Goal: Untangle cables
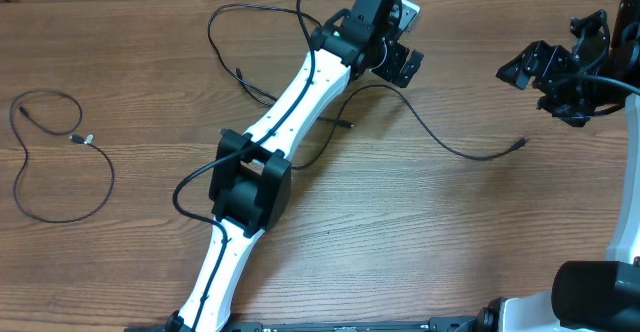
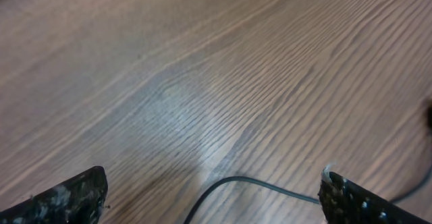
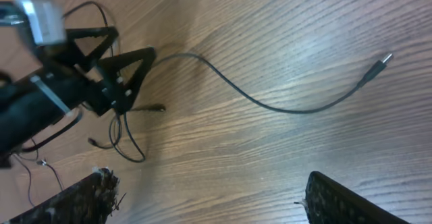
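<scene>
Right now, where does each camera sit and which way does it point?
Overhead: fixed above, looking straight down on the table; both arms show, left gripper and right gripper.
Left wrist: low over the table, angled down; own fingertips at the bottom corners, a cable between them.
Right wrist: higher, facing the left arm; own fingertips at the bottom.
Shared: overhead and right wrist both show the long cable with its plug end.

One brown wooden table [image 1: 450, 232]. Two white-and-black robot arms: left arm [image 1: 290, 102], right arm [image 1: 628, 202]. Two black two-finger grippers: left gripper [image 2: 212, 183], right gripper [image 3: 209, 183]. Thin black cables, seemingly three — looped cable [image 1: 112, 177] far left, curled cable [image 1: 211, 27] and long cable [image 1: 470, 157] upper centre.
</scene>
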Controlling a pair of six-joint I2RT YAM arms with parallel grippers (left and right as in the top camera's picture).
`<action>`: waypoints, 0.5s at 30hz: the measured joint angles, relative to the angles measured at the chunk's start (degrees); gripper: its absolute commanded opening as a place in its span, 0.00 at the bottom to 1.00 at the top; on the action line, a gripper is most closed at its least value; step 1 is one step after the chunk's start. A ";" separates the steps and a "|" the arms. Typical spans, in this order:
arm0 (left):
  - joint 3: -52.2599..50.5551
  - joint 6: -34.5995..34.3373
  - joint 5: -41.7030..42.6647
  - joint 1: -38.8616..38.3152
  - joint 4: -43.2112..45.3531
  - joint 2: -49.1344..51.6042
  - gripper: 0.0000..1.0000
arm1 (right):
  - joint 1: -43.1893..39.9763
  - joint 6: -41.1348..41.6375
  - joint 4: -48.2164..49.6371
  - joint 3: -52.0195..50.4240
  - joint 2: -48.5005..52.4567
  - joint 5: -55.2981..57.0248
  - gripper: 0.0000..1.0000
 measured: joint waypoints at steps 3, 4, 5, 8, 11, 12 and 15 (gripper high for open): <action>0.00 0.00 0.04 -0.02 -0.02 1.95 1.00 | 0.02 -0.37 -0.42 0.00 0.00 0.02 0.88; 0.00 0.02 0.11 -0.02 0.09 2.62 0.98 | 0.02 -0.50 -0.48 0.00 0.00 0.02 0.88; 0.00 0.17 0.39 -0.02 0.44 3.32 0.96 | 0.02 -0.70 -0.46 0.00 0.00 0.02 0.88; 0.00 0.90 0.26 -0.39 0.70 4.15 0.96 | 0.02 -0.96 -0.52 0.00 0.00 0.02 0.88; 0.02 2.03 -1.55 -0.79 -1.14 4.15 0.93 | 0.02 -1.22 -0.59 0.00 0.00 0.00 0.88; 0.02 2.69 -2.14 -0.79 -2.69 4.15 0.92 | 0.02 -1.27 -0.63 0.00 0.00 0.00 0.88; 0.02 5.22 -3.26 -1.03 -9.16 4.17 0.85 | 0.02 -1.33 -0.98 0.00 0.00 0.00 0.88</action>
